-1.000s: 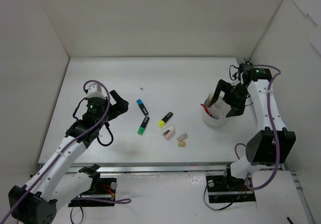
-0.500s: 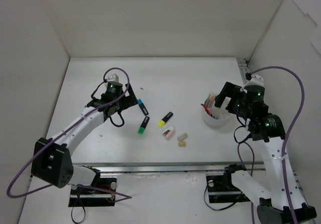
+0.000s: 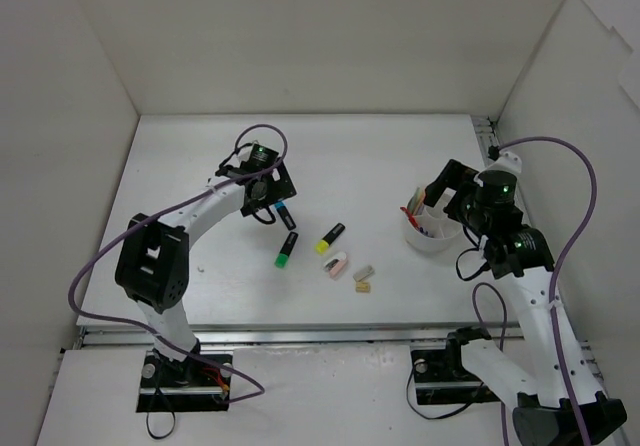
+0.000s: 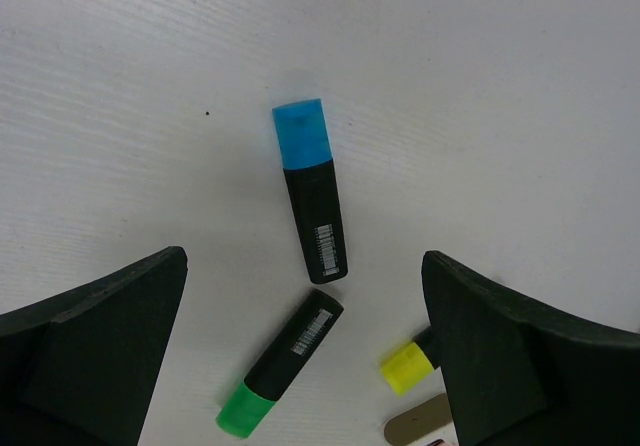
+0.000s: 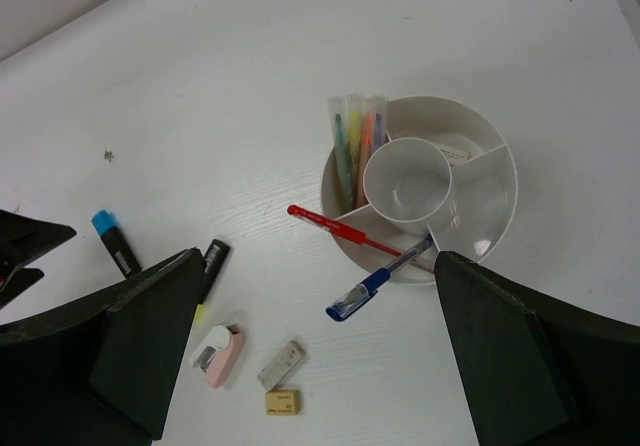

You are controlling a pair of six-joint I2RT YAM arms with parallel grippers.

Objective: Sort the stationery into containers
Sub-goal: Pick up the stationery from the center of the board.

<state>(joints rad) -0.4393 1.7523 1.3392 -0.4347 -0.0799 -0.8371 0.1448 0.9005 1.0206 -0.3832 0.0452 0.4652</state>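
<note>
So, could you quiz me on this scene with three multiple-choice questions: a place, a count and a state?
1. Where is the blue-capped highlighter? A) on the table below the left gripper B) in a drawer C) on a shelf
2. How many highlighters lie on the table? A) one B) three C) six
3. How is the right gripper? A) open, empty B) shut, empty C) shut on a highlighter

1 A: it lies on bare table under the open left gripper.
2 B: blue-capped, plus a green-capped highlighter and a yellow-capped highlighter.
3 A: it hangs wide open above the tub, gripping nothing.
</note>
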